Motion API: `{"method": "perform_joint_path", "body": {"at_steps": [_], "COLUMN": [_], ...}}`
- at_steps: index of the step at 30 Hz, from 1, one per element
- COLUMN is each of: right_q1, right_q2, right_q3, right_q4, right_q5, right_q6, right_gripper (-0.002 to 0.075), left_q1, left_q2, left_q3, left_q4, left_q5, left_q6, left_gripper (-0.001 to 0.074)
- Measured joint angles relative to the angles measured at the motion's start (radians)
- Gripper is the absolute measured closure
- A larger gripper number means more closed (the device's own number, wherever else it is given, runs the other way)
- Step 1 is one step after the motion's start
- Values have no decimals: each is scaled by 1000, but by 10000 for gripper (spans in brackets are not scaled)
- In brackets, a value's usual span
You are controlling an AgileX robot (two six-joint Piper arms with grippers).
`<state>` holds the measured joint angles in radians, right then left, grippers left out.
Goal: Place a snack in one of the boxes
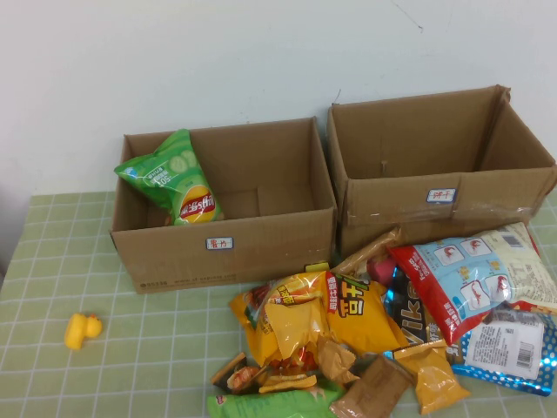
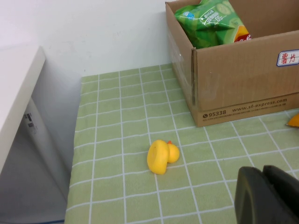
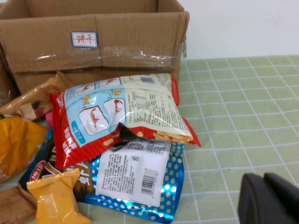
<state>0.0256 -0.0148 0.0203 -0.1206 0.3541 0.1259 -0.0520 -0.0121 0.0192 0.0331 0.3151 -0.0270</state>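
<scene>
Two open cardboard boxes stand at the back: the left box (image 1: 222, 244) and the right box (image 1: 435, 196). A green chip bag (image 1: 174, 178) leans inside the left box; it also shows in the left wrist view (image 2: 210, 21). A pile of snacks lies in front of the boxes, with a yellow bag (image 1: 300, 318), a red and white shrimp-chip bag (image 1: 474, 274) (image 3: 121, 112) and a blue dotted bag (image 1: 513, 348) (image 3: 135, 177). My left gripper (image 2: 264, 170) is shut and empty above the table near the left box's corner (image 2: 233, 93). My right gripper (image 3: 264, 176) is shut and empty beside the pile. Neither arm shows in the high view.
A yellow toy duck (image 1: 81, 330) (image 2: 162, 155) lies on the green checked tablecloth, left of the pile. A white wall stands behind the boxes. A white cabinet (image 2: 18, 93) stands beyond the table's left edge. A small orange packet (image 3: 56, 196) lies at the pile's front.
</scene>
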Motion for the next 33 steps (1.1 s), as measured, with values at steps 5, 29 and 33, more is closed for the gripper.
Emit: {"method": "perform_joint_path", "body": {"at_steps": [5, 29, 33], "right_q1": [0, 0, 0], "right_q2": [0, 0, 0], "right_q3": [0, 9, 9], "right_q4": [0, 765, 890], "right_q5": [0, -4, -8], "right_q6": [0, 294, 239], "right_gripper": [728, 728, 728], "left_q1": [0, 0, 0], "left_q2": [0, 0, 0], "left_q3": [0, 0, 0], "left_q4": [0, 0, 0], "left_q5": [0, 0, 0], "left_q6": [2, 4, 6], "left_gripper": [736, 736, 738]}}
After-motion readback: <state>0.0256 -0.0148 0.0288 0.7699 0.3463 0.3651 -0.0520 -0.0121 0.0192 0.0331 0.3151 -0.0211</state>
